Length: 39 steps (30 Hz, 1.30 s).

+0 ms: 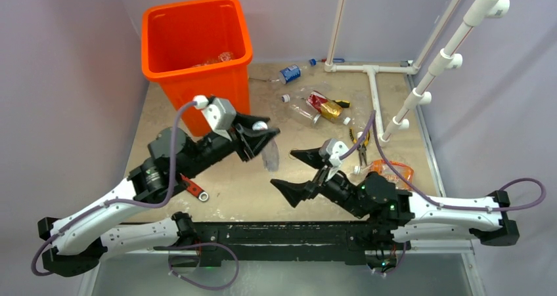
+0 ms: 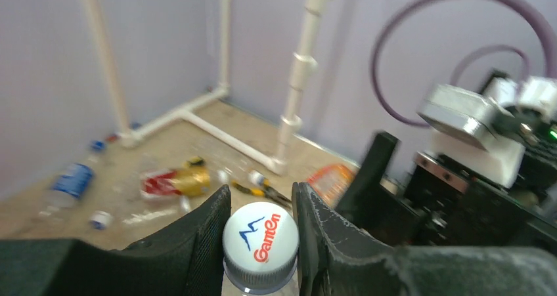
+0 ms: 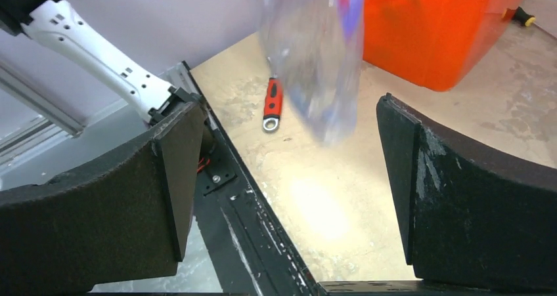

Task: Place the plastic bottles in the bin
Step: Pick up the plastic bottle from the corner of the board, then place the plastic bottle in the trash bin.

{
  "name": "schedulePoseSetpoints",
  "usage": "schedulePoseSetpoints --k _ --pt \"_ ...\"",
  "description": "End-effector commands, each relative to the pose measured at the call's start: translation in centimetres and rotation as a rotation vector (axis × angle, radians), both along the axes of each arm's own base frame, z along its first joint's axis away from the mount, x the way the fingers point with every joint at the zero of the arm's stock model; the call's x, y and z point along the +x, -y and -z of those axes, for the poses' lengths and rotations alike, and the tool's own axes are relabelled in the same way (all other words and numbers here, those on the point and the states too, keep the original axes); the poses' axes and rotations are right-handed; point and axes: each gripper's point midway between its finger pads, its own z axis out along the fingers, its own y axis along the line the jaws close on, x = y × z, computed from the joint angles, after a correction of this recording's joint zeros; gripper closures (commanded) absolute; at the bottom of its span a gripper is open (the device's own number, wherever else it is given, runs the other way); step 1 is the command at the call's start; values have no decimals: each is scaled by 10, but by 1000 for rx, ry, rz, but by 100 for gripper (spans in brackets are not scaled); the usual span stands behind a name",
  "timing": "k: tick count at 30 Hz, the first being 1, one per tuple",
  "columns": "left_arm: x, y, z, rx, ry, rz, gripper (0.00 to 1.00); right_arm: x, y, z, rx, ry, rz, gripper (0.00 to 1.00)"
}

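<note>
My left gripper (image 1: 259,129) is shut on the white cap (image 2: 260,245) of a clear plastic bottle (image 1: 270,155), which hangs below it above the table, right of the orange bin (image 1: 197,40). My right gripper (image 1: 299,173) stands wide open just right of that bottle, holding nothing. In the right wrist view the blurred bottle (image 3: 315,60) hangs beyond the open gripper (image 3: 289,178), with the bin (image 3: 427,27) behind. Some bottles (image 1: 217,60) lie inside the bin. A blue-labelled bottle (image 1: 289,73), a red-labelled one (image 1: 318,100) and an orange-tinted one (image 1: 387,171) lie on the table.
A red-handled wrench (image 1: 192,188) lies by the left arm. Yellow-handled pliers (image 1: 360,138) and a yellow-black screwdriver (image 1: 338,104) lie among the bottles at the right. A white pipe frame (image 1: 374,79) stands at the back right.
</note>
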Motion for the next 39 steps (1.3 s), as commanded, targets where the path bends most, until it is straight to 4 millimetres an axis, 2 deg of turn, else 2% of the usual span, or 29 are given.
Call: schedulePoseSetpoints --k 1,4,5,7,12,13,14,15,16,19,21,23,28,32,33,36,37,39 --pt "51 -66 -76 5 190 -439 100 -4 26 -28 37 2 -9 1" --pt "92 -101 -96 94 263 -787 100 -2 35 -17 57 -25 11 1" --pt "99 -110 -112 70 301 -882 100 -2 36 -12 57 -32 15 1" --pt "104 -111 -136 62 371 -944 100 -1 35 -2 37 -43 21 1" --pt "103 -110 -211 -79 463 -969 100 0 29 15 -5 -75 22 1" --pt "108 -104 -212 -56 478 -981 100 -1 28 18 -7 -77 17 1" --pt "109 -107 -223 -61 488 -1011 100 -2 27 20 -6 -78 9 1" --pt "114 -107 -226 -45 488 -1047 100 -3 25 22 -9 -81 2 1" --pt "123 -106 -225 -18 491 -1095 100 -4 23 23 -9 -84 -3 1" --pt "186 -129 -213 47 465 -1238 100 -5 17 32 -13 -91 -16 1" --pt "225 -160 -197 12 399 -1286 100 -6 11 41 -25 -97 -21 1" --pt "255 -180 -179 -18 326 -1323 100 -7 4 52 -49 -104 -30 1" --pt "291 -205 -157 -103 317 -1388 100 -15 -13 75 -87 -144 -82 1" --pt "328 -209 -113 -32 201 -1391 100 -22 -20 85 -85 -149 -129 1" --pt "334 -208 -103 -3 180 -1390 88 -22 -21 87 -88 -144 -133 1" --pt "341 -208 -93 47 166 -1405 23 -20 -23 90 -112 -119 -122 1" --pt "338 -210 -101 21 158 -1412 9 -19 -23 91 -120 -117 -116 1" --pt "329 -208 -113 -31 137 -1397 4 -18 -23 94 -132 -122 -113 1"
